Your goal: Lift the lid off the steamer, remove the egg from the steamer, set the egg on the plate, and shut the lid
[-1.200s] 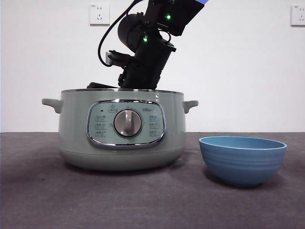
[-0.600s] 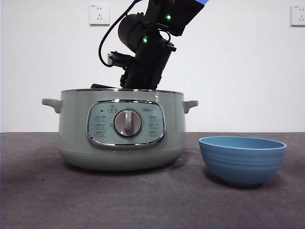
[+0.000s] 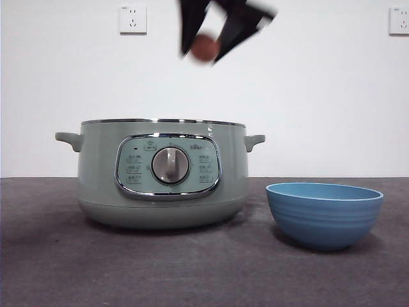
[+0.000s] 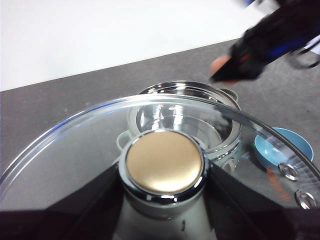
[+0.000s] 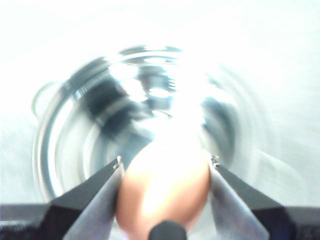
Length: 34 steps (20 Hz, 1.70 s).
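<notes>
The sage-green steamer (image 3: 163, 173) stands open at the left of the table; it also shows in the left wrist view (image 4: 185, 117) and blurred in the right wrist view (image 5: 120, 115). My right gripper (image 3: 206, 46) is shut on the reddish-brown egg (image 3: 204, 47) high above the steamer; the egg fills the jaws in the right wrist view (image 5: 165, 190). My left gripper (image 4: 164, 172) is shut on the knob of the glass lid (image 4: 75, 150), held up and away from the steamer. The blue plate (image 3: 324, 214) stands right of the steamer and shows in the left wrist view (image 4: 285, 147).
Two wall sockets (image 3: 133, 19) sit on the white wall behind. The dark grey table (image 3: 192, 268) runs across the front.
My right gripper has risen fast out of the steamer, from inside the pot to high above its rim, with the egg now showing between its jaws.
</notes>
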{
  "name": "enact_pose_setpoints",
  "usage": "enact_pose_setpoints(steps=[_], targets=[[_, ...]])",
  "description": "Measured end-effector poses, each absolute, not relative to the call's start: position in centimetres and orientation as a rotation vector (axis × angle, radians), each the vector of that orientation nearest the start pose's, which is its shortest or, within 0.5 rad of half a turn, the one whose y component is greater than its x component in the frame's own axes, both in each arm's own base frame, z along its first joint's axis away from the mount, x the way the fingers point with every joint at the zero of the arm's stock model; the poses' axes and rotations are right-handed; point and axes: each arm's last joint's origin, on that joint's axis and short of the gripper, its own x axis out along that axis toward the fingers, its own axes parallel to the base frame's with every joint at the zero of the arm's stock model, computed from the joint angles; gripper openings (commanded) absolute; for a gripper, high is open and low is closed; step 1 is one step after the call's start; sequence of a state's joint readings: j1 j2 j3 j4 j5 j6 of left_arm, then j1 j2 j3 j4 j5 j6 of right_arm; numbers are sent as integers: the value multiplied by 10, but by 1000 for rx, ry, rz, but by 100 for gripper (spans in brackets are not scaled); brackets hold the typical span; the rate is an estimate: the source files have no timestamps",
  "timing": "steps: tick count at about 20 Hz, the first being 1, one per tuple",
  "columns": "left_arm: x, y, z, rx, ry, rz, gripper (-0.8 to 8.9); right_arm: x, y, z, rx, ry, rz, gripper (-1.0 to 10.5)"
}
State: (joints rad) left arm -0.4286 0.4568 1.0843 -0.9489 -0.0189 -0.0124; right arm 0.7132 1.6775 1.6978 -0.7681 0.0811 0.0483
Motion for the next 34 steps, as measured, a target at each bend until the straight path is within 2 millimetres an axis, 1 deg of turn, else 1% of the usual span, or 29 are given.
enact_pose_setpoints(steps=[1, 3, 5, 7, 8, 10, 11, 13, 15, 18, 22, 23, 25, 29, 34], targets=[[35, -15, 382, 58, 319, -412, -8, 257, 219, 387, -250, 695, 584, -13], [34, -16, 382, 55, 317, -431, -8, 225, 189, 419, -250, 645, 551, -13], [35, -16, 383, 52, 305, -434, -8, 201, 167, 435, -269, 625, 485, -13], [35, -16, 384, 51, 301, -434, -8, 184, 151, 441, -292, 656, 466, -13], [35, -16, 384, 51, 301, -437, -8, 180, 145, 441, -297, 670, 459, -13], [35, -17, 384, 48, 302, -454, -8, 179, 138, 435, -293, 683, 439, -13], [35, -17, 384, 48, 302, -457, -8, 180, 136, 427, -298, 705, 428, -13], [35, -17, 384, 48, 302, -458, -8, 187, 135, 404, -315, 760, 406, -13], [35, -17, 384, 47, 302, -459, -8, 197, 138, 370, -328, 822, 390, -13], [35, -17, 384, 47, 302, -459, -8, 209, 140, 320, -287, 875, 434, -13], [35, -17, 384, 48, 303, -458, -8, 214, 139, 259, -282, 929, 420, -13], [36, -17, 384, 48, 304, -459, -8, 214, 139, 247, -286, 944, 417, -13], [39, -19, 384, 49, 310, -459, -8, 217, 141, 228, -290, 955, 416, -13], [46, -22, 384, 52, 324, -459, -8, 232, 150, 202, -303, 990, 411, -13], [46, -23, 384, 51, 327, -468, -8, 245, 158, 171, -327, 1058, 400, -13]])
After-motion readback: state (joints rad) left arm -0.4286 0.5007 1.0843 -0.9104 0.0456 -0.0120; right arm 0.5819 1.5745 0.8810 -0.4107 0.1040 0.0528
